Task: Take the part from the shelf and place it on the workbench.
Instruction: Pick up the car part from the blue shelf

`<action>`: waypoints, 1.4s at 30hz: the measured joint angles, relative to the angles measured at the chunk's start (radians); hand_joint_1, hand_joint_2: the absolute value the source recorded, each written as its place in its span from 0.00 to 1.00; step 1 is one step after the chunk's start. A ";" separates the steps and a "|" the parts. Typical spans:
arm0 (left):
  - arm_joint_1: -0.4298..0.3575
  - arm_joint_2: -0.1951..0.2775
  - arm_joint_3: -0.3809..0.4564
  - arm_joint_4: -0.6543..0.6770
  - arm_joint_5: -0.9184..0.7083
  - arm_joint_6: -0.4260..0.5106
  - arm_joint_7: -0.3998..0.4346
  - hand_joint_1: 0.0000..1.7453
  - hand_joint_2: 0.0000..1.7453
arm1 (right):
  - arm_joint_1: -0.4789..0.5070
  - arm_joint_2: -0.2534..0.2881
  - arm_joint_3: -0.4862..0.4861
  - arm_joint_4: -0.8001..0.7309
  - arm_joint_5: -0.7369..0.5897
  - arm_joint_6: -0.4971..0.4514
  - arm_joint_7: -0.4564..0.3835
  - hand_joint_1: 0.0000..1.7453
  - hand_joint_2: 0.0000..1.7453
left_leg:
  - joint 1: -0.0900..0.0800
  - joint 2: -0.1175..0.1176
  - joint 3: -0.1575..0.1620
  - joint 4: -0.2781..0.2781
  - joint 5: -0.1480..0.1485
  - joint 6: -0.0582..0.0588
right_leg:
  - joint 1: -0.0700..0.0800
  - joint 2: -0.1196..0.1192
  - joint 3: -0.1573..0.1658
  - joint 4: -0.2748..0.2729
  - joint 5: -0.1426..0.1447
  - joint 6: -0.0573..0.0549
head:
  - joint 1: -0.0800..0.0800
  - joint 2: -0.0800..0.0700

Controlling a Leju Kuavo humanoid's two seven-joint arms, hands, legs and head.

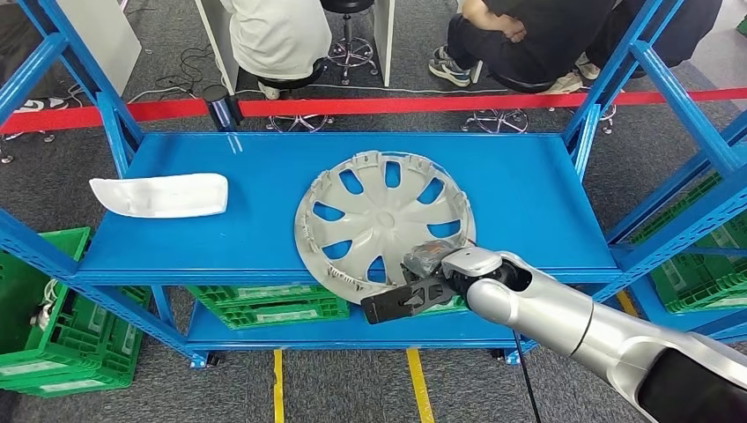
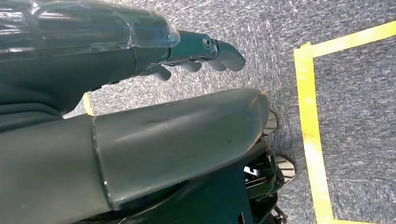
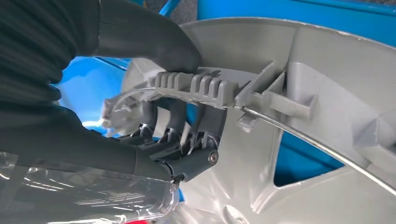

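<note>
We see the round grey plastic wheel cover (image 1: 385, 225) lying on the blue metal shelf (image 1: 528, 189), its near rim overhanging the shelf's front edge; the white curved plastic part (image 1: 159, 195) lies on the shelf too, left of the cover.

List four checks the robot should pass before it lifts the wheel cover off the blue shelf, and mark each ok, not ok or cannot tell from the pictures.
1. Grip on the part: the right hand holds the wheel cover at its near rim, thumb on one side of the raised clip wall, fingers on the other. Ok.
2. Grip firmness: cannot tell.
3. Lift path: the near rim overhangs the blue shelf's front edge, and the white curved part lies apart. Ok.
4. Left hand hangs over the floor, fingers apart, holding nothing. Ok.
5. Workbench free for placing: cannot tell.
</note>
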 joint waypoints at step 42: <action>0.001 0.001 -0.001 0.001 0.082 0.022 -0.019 0.00 0.00 | 0.198 0.010 -0.227 -0.193 -0.123 -0.665 -0.354 1.00 1.00 | -0.001 -0.009 -0.001 0.000 0.001 0.001 | 0.000 -0.007 0.000 0.000 0.000 0.000 | 0.000 0.000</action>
